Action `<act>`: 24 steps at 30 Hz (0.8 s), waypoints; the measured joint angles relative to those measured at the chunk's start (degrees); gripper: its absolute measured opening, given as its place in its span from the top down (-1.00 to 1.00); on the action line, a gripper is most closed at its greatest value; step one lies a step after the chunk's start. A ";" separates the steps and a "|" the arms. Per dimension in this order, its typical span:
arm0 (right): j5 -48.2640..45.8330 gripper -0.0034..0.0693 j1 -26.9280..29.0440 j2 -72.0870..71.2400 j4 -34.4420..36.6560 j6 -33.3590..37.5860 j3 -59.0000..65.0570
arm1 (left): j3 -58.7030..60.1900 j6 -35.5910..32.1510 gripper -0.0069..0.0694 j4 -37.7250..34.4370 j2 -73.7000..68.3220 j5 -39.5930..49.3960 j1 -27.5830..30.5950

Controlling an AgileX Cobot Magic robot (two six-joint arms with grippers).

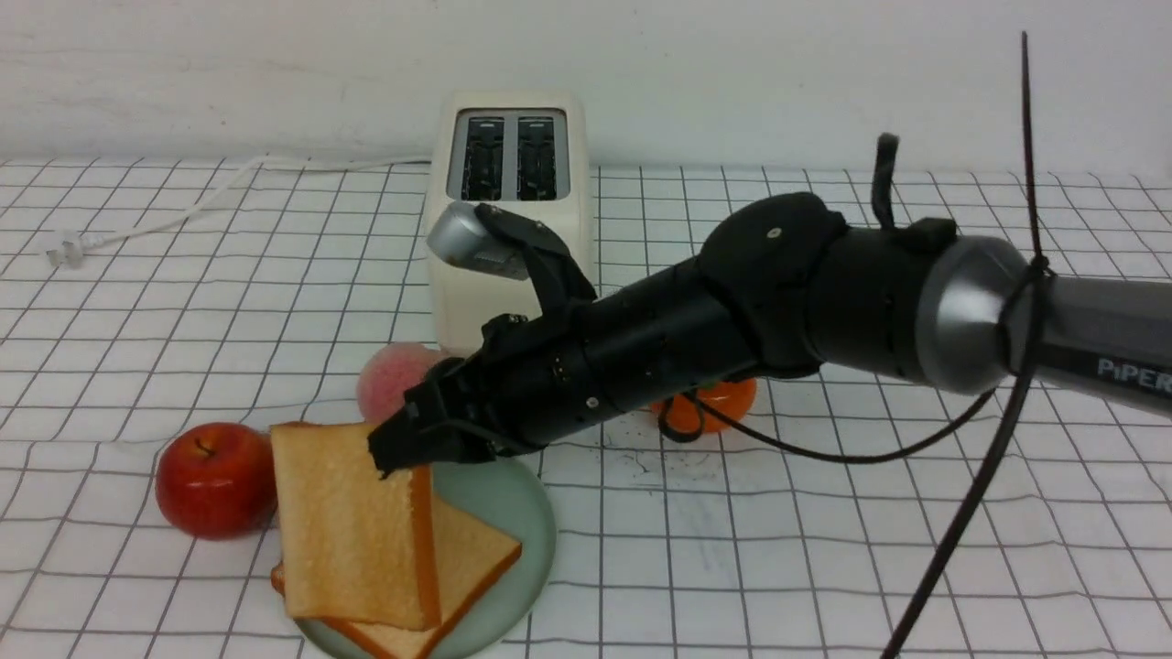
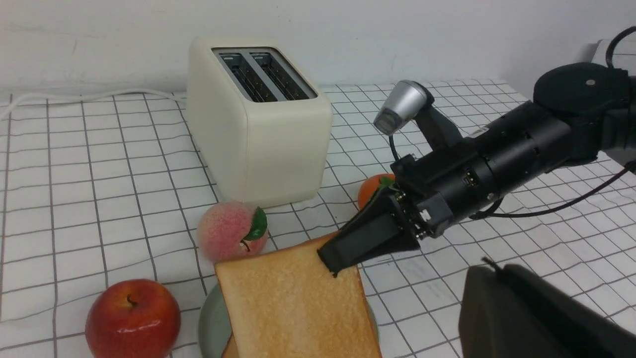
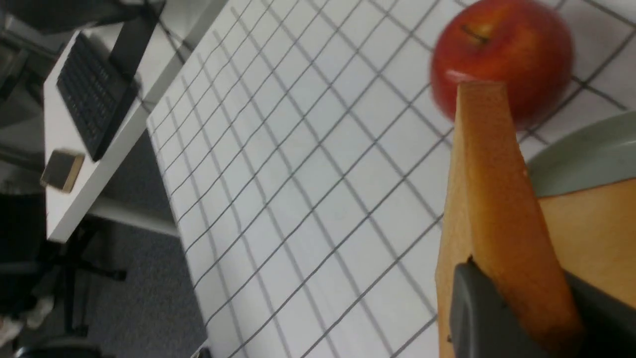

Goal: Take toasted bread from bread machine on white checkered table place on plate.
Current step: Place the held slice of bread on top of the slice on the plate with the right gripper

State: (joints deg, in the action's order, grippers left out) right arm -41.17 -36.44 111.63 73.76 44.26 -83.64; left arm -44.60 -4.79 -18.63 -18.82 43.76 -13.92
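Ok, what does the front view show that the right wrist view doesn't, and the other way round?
Front only: the toaster with both slots empty, the peach and the orange. Right wrist only: a keyboard on a desk beyond the table edge. Both: the right gripper shut on a slice, the apple and the plate.

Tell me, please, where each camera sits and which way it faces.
Front: between the arms, facing forward over the table to the toaster; the right arm crosses it, right gripper shut on a toast slice at the plate.
Left wrist: on the left arm, facing the toaster and right arm; the left gripper fills one corner.
Right wrist: faces along its fingers past the slice's crust to the apple.
Shared: all three show that slice and apple.
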 joint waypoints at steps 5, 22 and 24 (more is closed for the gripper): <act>-0.05 0.57 1.50 1.73 1.64 -1.16 0.00 | 0.00 0.00 0.85 0.00 0.00 0.07 0.00; -4.76 -0.57 6.99 2.82 -10.41 -10.96 0.00 | 0.00 0.00 0.85 -0.06 0.00 0.14 0.00; -5.94 -0.58 7.65 2.69 -12.07 -12.25 0.00 | 0.00 0.00 0.85 -0.06 0.00 0.35 0.00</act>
State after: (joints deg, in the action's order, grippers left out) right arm -47.11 -28.79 114.33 61.69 32.01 -83.64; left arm -44.60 -4.79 -18.69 -18.82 44.11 -13.92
